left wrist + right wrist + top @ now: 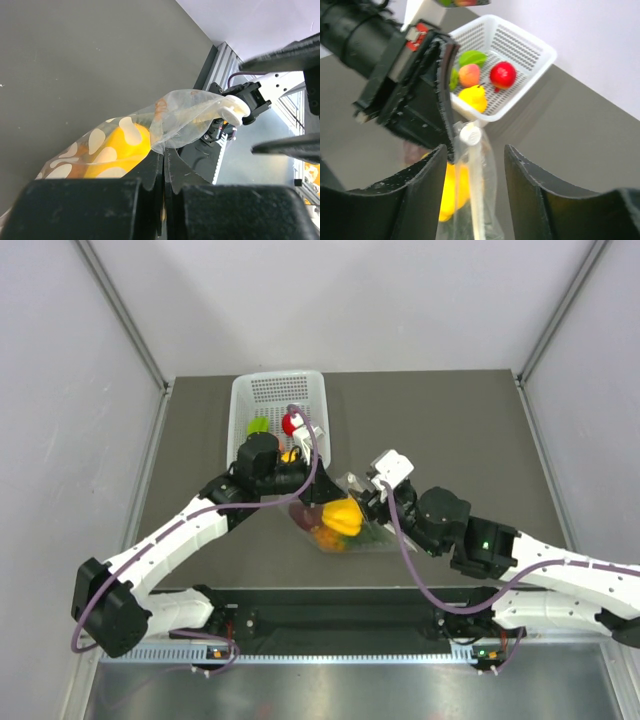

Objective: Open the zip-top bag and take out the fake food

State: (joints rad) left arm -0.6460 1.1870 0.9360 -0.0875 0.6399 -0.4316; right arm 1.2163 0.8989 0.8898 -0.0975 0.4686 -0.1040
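Clear polka-dotted film pinched tight between the fully closed jaws of the left gripper (164, 167) at lower centre of the left wrist view, the zip-top bag (150, 127) sagging out to the lower left with the yellow bell pepper (120, 145) inside. About half parted and gripping nothing, the right gripper (475, 150) straddling the bag's white zip tab (469, 136) at mid-frame, white perforated basket (520, 45) and red apple (502, 75) beyond at upper right. Seemingly mid-opening, pepper not yet out: next, closing on that tab and drawing away from the left hold without slipping or tearing.
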